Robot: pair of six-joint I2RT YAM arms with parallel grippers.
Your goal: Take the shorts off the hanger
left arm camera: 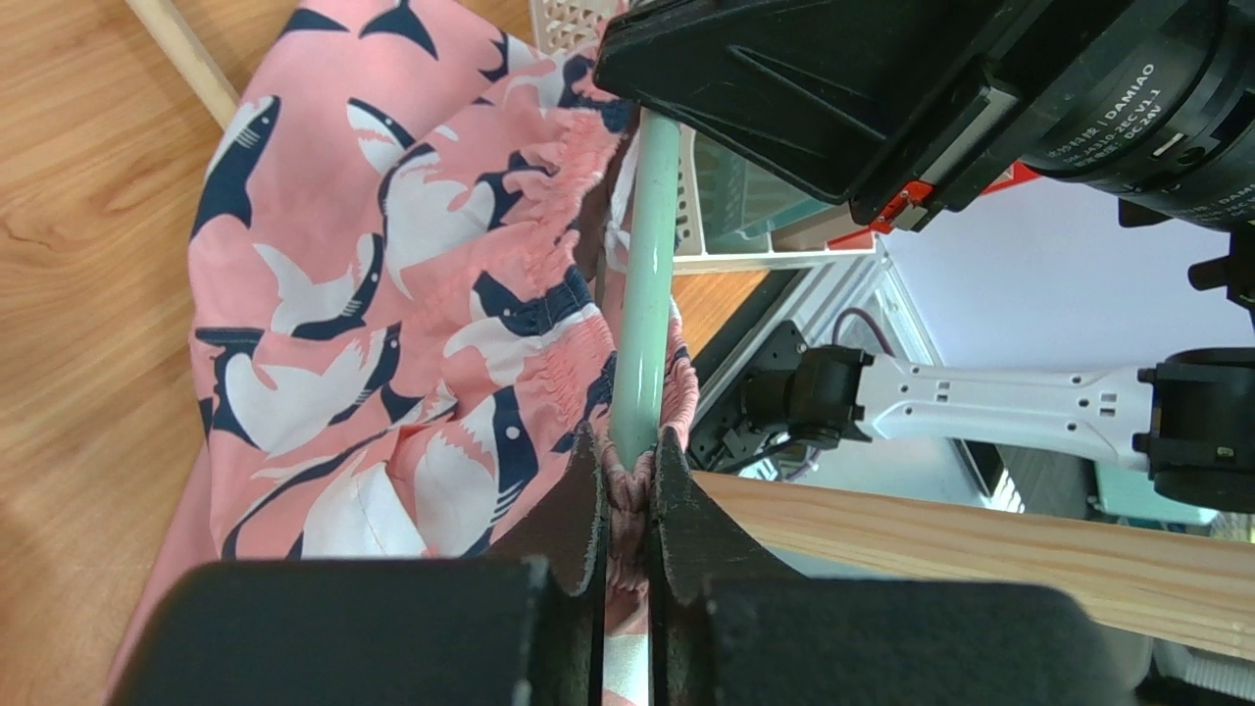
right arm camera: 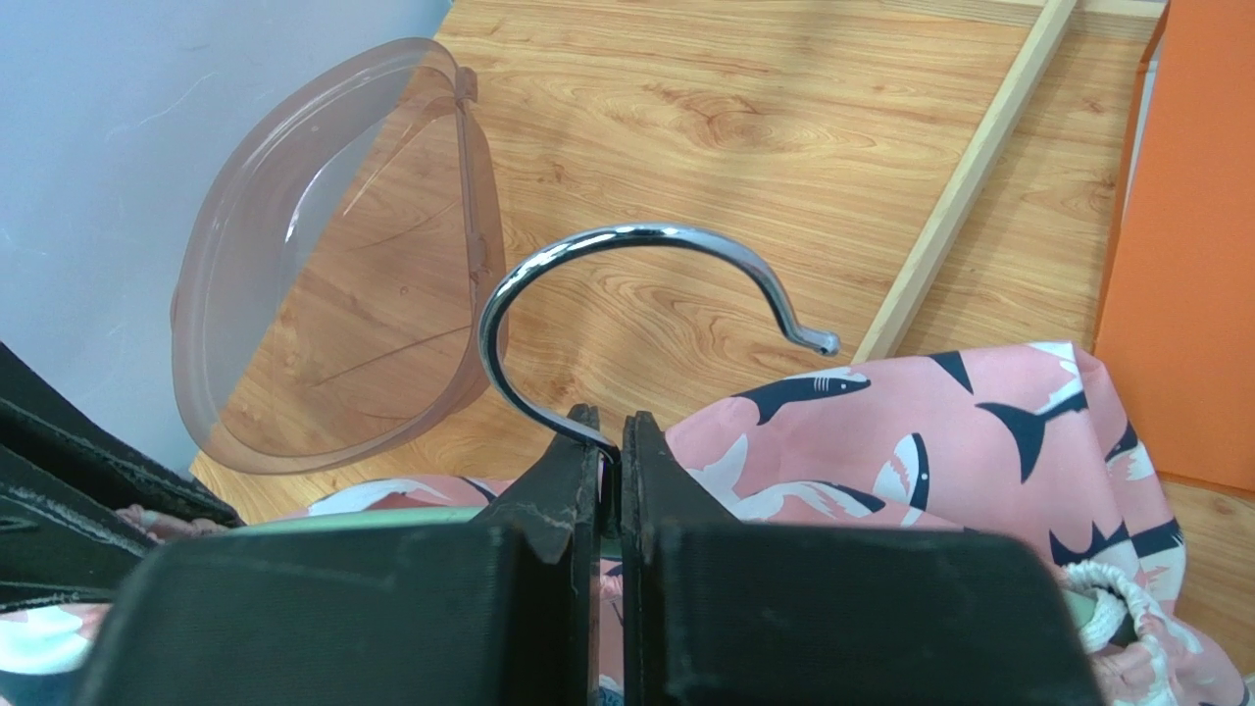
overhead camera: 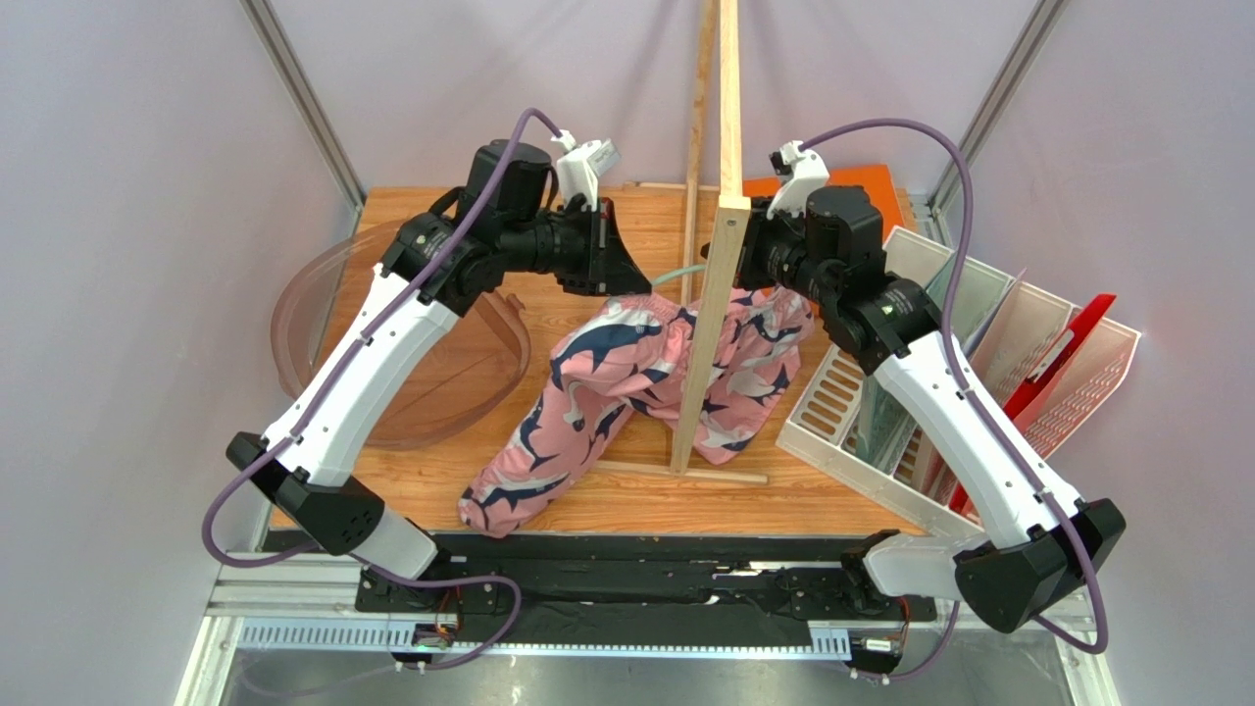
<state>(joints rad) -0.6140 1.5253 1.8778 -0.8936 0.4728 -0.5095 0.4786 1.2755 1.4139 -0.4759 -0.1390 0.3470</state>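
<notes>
The pink shark-print shorts hang from the mint-green hanger and trail down onto the wooden table. My left gripper is shut on the gathered waistband, right beside the hanger's green arm. The shorts fill the left of that view. My right gripper sits behind the wooden stand and is shut on the base of the hanger's metal hook. In the right wrist view, the shorts lie to its right and a strip of the green arm to its left.
The tall pale wooden stand rises between the two grippers, its base bar on the table. A clear pinkish bowl lies at the left. A white slotted rack with a red piece stands at the right. An orange board lies behind.
</notes>
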